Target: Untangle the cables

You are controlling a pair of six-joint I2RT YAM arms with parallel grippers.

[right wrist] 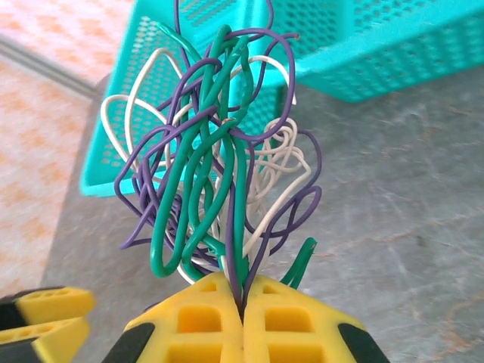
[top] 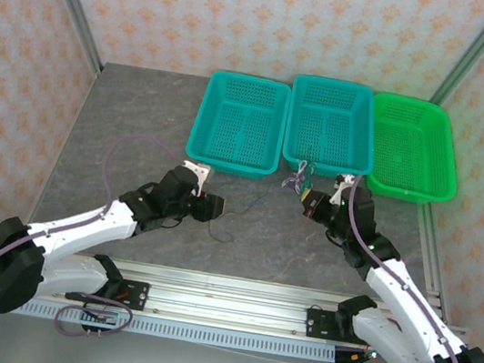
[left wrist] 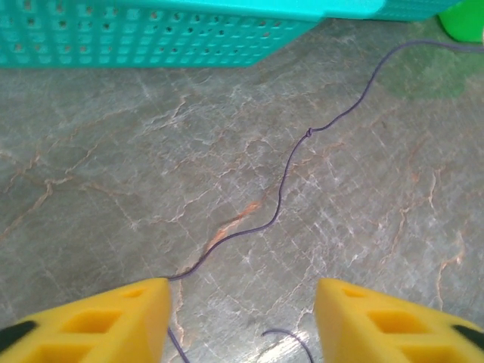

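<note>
The cables (right wrist: 219, 151) form a knotted clump of green, purple and whitish wires standing up from my right gripper (right wrist: 242, 302), which is shut on their lower strands. From above, the clump (top: 298, 179) hangs just in front of the middle basket, at my right gripper (top: 313, 197). One thin purple wire (left wrist: 283, 189) trails out of it across the table to my left gripper (left wrist: 242, 321). That gripper is open, with the wire's end lying on the table between its yellow fingers (left wrist: 98, 321), by the right one. From above, my left gripper (top: 206, 205) hovers over the table's middle left.
Three mesh baskets stand in a row at the back: a teal one (top: 196, 133) on the left, a teal one (top: 338, 86) in the middle and a green one (top: 447, 163) on the right. The left teal basket's wall (left wrist: 151, 34) is close ahead of my left gripper.
</note>
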